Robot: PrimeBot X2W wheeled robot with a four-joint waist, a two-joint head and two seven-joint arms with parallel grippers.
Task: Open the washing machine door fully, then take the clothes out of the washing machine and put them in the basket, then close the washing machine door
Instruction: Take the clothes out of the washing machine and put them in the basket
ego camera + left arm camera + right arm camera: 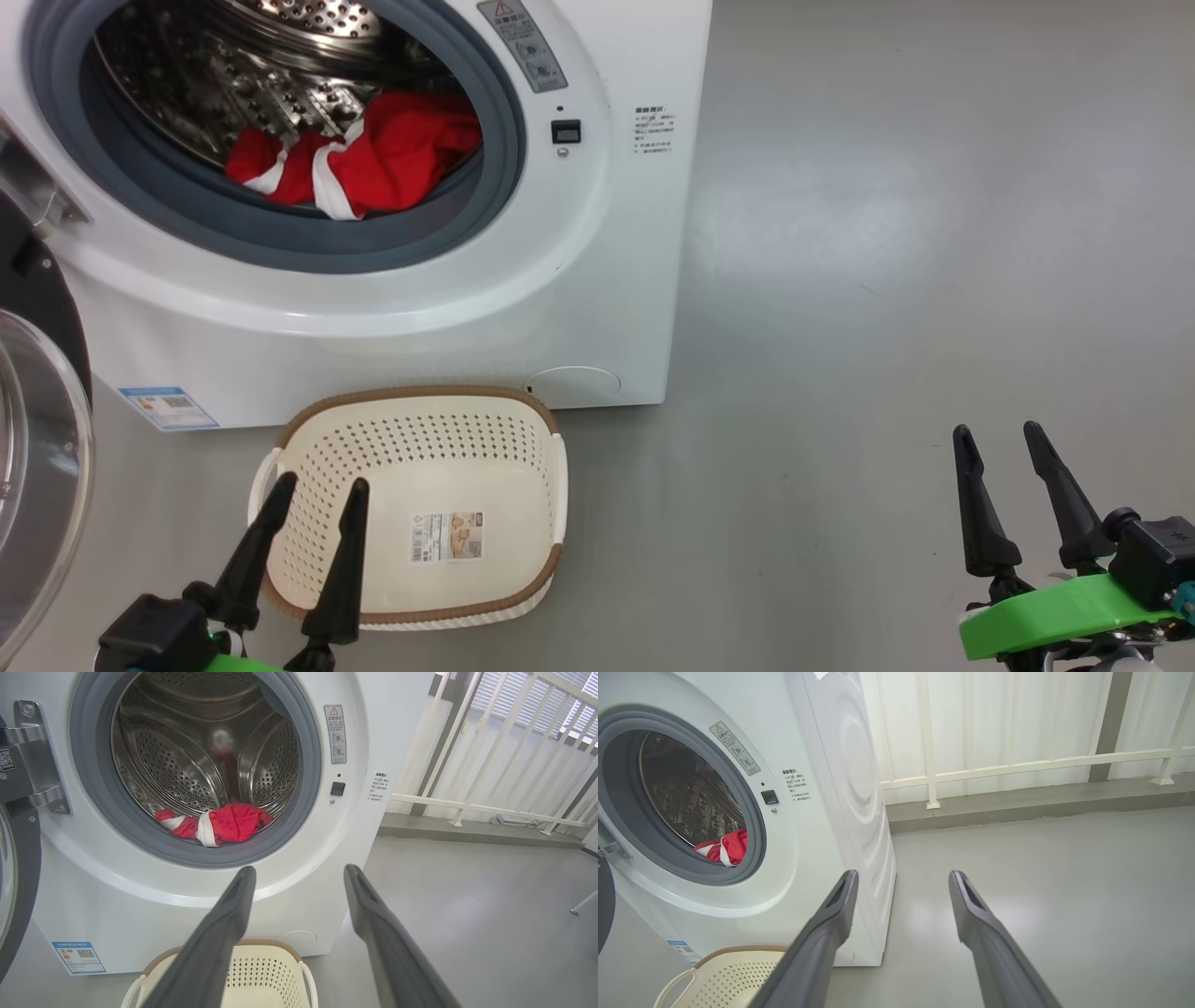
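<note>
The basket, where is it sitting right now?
Head view, lower left: the basket stands on the floor right in front of the washing machine, the left pincer overlapping its left rim.

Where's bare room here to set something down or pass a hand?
The grey floor right of the washing machine is bare. The basket is empty, and the drum is open above the clothes. Crowded: left, where the washing machine door flanks the basket.
</note>
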